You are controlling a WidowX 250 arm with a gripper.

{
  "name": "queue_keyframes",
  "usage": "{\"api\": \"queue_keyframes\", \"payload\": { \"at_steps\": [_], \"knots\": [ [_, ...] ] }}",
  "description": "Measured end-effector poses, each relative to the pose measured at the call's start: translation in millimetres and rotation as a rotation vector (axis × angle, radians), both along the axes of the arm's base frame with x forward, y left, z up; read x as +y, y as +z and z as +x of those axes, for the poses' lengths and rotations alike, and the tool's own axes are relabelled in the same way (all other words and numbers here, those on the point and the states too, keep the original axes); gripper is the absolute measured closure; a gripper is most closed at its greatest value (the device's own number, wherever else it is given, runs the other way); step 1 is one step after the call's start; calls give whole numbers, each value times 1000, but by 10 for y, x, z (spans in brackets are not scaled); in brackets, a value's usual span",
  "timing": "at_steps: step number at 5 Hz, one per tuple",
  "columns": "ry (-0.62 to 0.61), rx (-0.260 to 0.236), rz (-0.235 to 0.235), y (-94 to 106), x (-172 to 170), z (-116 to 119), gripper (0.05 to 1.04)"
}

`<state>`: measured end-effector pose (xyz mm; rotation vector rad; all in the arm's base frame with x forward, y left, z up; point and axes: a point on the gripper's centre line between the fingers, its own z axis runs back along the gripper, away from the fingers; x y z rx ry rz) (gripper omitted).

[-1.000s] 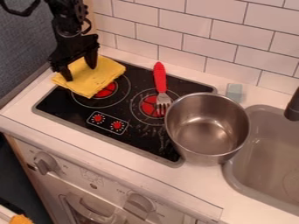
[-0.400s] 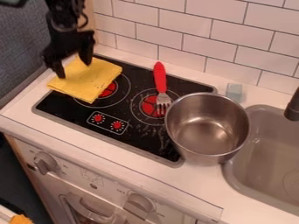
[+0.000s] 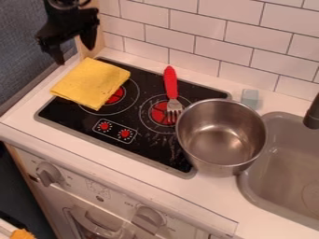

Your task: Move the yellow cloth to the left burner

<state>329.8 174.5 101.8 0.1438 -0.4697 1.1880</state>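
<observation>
Camera view: I have the white tiled wall [image 3: 240, 37] behind the white worktop [image 3: 209, 196], with the black stove [image 3: 74, 116] set into it and the grey sink [image 3: 283, 172] at the right. The steel pot [image 3: 219, 149] stands between them, overlapping the stove's right edge in my view. My gripper [image 3: 76, 55] hangs at the upper left, above and behind the cloth, its two fingers apart with nothing between them. The yellow cloth [image 3: 90, 84] lies flat over part of the left burner [image 3: 115, 96], its outer side reaching past the stove's edge. The red-handled fork [image 3: 170, 84] has its tines over the right burner [image 3: 162, 113]. A pale block [image 3: 250, 98] sits behind the pot. By the oven knobs [image 3: 48, 174] I see small print I can't make out.
</observation>
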Motion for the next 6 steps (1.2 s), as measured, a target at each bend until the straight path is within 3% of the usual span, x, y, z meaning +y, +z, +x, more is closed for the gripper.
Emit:
{"api": "queue_keyframes", "payload": {
  "at_steps": [1, 6],
  "knots": [
    [-47, -38, 70, 289, -247, -54, 83],
    [-34, -41, 74, 306, -217, -72, 83]
  ]
}}
